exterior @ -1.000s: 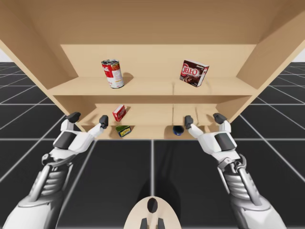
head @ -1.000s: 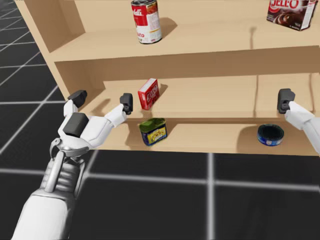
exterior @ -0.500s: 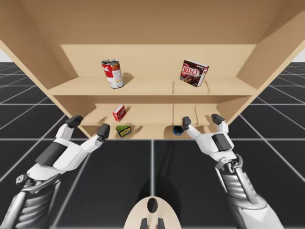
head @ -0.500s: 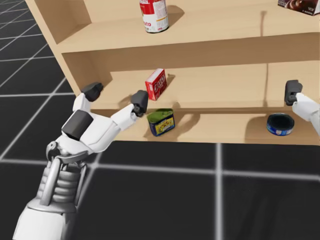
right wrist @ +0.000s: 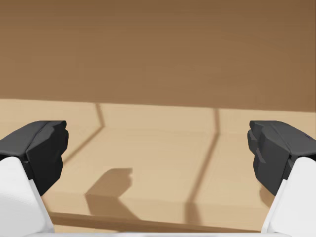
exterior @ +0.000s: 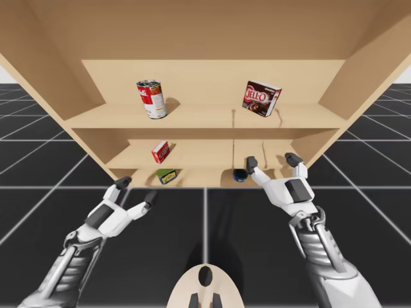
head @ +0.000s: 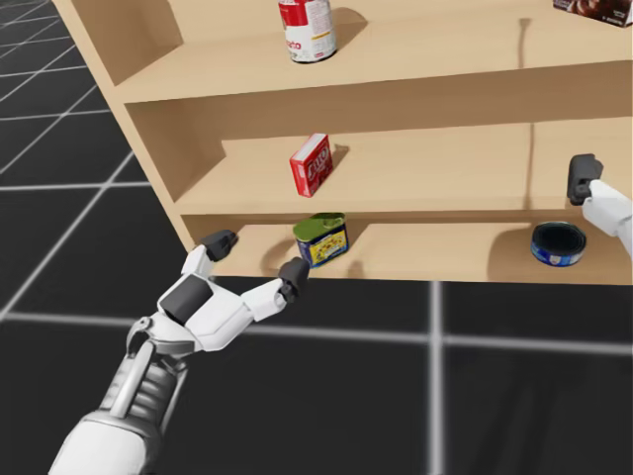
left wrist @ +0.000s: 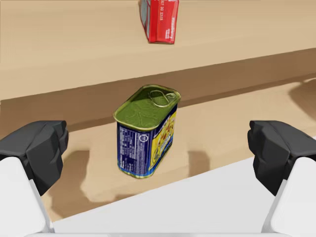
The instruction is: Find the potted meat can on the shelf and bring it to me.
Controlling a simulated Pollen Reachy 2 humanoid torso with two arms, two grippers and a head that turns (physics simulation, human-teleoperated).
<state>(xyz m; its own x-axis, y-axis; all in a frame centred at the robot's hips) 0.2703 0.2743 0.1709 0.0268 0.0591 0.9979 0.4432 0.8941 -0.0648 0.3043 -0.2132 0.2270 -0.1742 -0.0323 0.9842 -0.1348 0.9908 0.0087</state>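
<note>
The potted meat can is a blue rectangular tin with a green lid, upright on the bottom shelf. My left gripper hangs open just in front of that shelf's edge, below and left of the can. Along this gripper the can stands straight ahead, a short way off, with no finger touching it. My right gripper is open at the shelf's right side, facing bare wood. One of its fingers shows in the head view.
The wooden shelf unit has three levels. A red-and-white round can and a dark brown box stand on top. A small red box sits on the middle level. A blue round tin lies on the bottom level at right.
My left arm has dropped from middle-shelf height and drawn back to bottom-shelf level, facing the can. The right arm barely moved. My head has turned a little.
</note>
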